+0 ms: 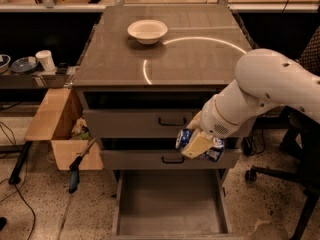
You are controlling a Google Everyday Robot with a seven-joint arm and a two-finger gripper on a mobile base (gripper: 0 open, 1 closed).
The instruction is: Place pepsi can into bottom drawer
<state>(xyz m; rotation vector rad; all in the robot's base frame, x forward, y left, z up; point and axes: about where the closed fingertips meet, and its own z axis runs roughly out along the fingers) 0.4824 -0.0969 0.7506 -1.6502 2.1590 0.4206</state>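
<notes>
The gripper [200,146] hung in front of the cabinet, level with the middle drawer [150,160] and above the right part of the bottom drawer [170,206], with its tan fingers [196,145] clamped across the one pepsi can [184,137]. The can was held off every surface. It lay on its side, its long axis nearly level and running left to right, dipping a little toward the right. One blue end stuck out to the left of the fingers and the other showed at their lower right. Which end was the top could not be told. There were three grey drawers. The top drawer [135,123] and the middle one each carried one black handle, and their fronts stood stepped outward. The bottom drawer was pulled out farthest, with its flat floor bare and its low side walls running toward the camera. The can hung over the drawer's back right part, near the right wall, with open floor to its left and toward the front. The white arm [270,84] came in from the right over the cabinet's corner. One white bowl [147,30] sat on the cabinet top [200,59], well apart from the gripper. One open cardboard box [50,129] stood just beside the cabinet's left side, and a chair base [260,174] stood near the drawer's right.
</notes>
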